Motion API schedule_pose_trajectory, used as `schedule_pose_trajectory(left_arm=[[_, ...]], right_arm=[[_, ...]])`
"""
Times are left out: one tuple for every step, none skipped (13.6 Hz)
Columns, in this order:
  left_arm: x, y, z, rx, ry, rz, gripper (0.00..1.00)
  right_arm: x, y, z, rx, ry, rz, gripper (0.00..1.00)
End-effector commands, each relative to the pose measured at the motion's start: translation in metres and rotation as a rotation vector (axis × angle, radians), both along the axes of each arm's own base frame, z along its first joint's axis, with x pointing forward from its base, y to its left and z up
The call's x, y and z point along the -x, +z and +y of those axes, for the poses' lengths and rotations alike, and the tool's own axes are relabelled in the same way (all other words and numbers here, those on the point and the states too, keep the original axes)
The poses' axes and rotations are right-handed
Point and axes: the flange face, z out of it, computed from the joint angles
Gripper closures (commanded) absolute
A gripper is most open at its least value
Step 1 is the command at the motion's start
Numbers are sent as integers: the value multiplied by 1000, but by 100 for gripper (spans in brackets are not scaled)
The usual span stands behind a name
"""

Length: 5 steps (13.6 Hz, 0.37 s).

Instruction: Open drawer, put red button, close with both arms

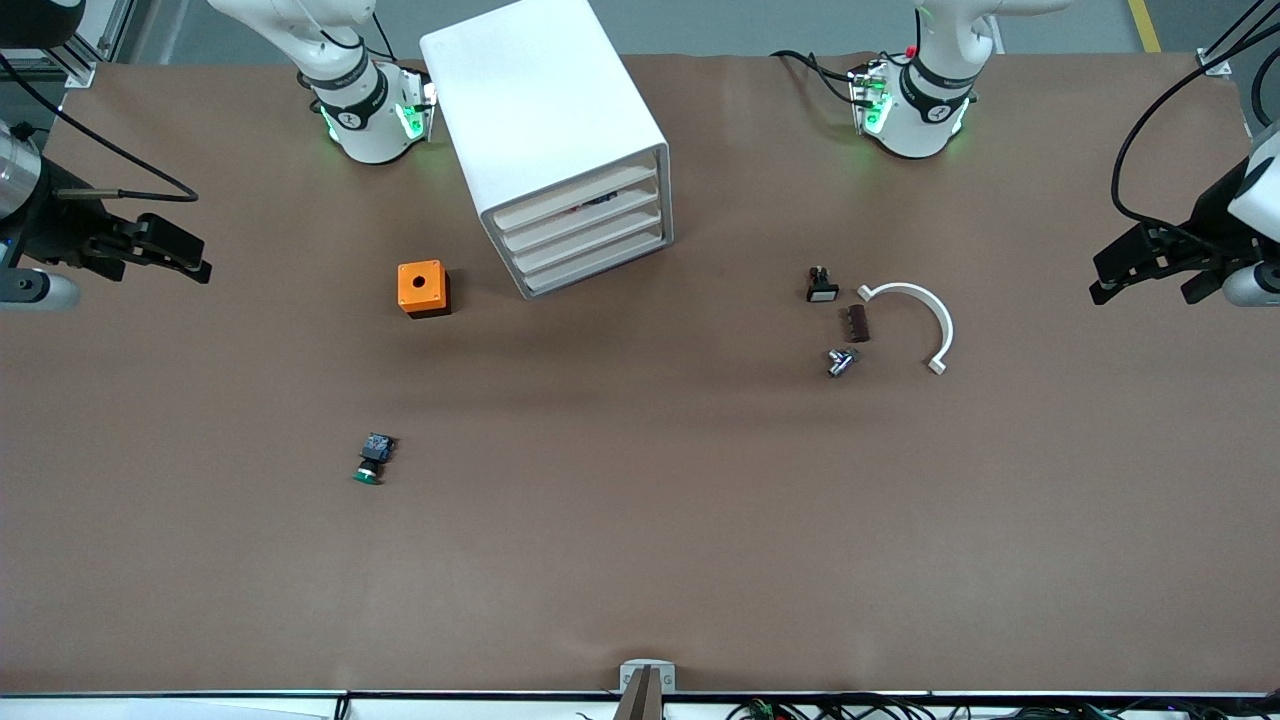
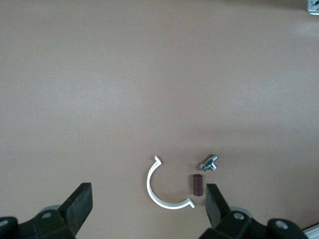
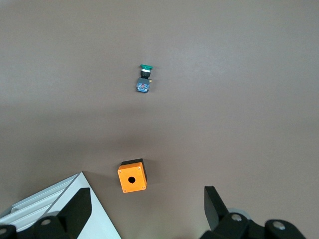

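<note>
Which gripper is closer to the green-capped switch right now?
Right. The right gripper hangs open at the right arm's end of the table, the green-capped switch lying on that half. The left gripper, also open, hangs at the left arm's end.

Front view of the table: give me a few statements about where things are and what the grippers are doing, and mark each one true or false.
1. The orange box stands beside the cabinet, toward the right arm's end. True.
2. The green-capped switch sits on the orange box. False: it lies on the table, nearer to the front camera.
3. The left gripper and the right gripper are both open. True.
4. The uppermost drawer is pulled out. False: it sits flush with those below.
5. The white curved clamp lies toward the right arm's end. False: toward the left arm's end.
</note>
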Motion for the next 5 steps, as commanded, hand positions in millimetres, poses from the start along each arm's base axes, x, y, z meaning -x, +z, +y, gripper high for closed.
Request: schedule_pose_trajectory(left_arm=[[-2, 16, -2, -11, -10, -19, 0], [-2, 16, -2, -11, -10, -19, 0], [-2, 16, 0, -9, -7, -19, 0], [-2, 16, 2, -8, -2, -19, 0], [-2, 15, 3, -10, 0, -18, 0]], right_arm=[[7, 2, -4, 7, 1, -9, 0], [7, 1, -10, 7, -9, -6, 0], [7, 1, -12, 7, -12, -6, 0], [7, 1, -11, 7, -11, -6, 0], [7, 1, -11, 7, -11, -6, 0]])
